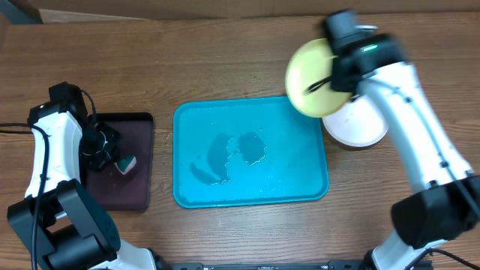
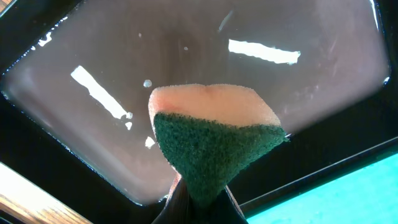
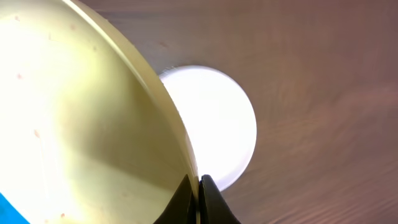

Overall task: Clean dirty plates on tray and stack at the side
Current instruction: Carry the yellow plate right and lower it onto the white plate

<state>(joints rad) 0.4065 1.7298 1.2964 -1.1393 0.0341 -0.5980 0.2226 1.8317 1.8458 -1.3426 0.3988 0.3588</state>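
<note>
1. Overhead view: the right pincer is pinched on the rim of the yellow-green plate, which hangs tilted in the air. The white plate lies just beneath that pincer, on the wooden table. The turquoise tray sits to the pincer's inner side, wet and bare of plates. No pale blue plate can be made out.
2. Same view: the left pincer grips a sponge above a dark tray, well apart from the plates.
3. Left wrist view: the left pincer is pressed onto the sponge, green scrubbing side facing the camera. The dark tray lies beyond, glossy with water.
4. Right wrist view: the right pincer nips only the thin edge of the yellow-green plate. The white plate rests flat just past it.
5. Risk, as a judgement: a wet rim held so narrowly could slip or swing, so the plate might land off-centre or knock the white plate aside.
6. Room: bare table lies open beyond the white plate, and the tray's raised rim is close on the inner side.
</note>
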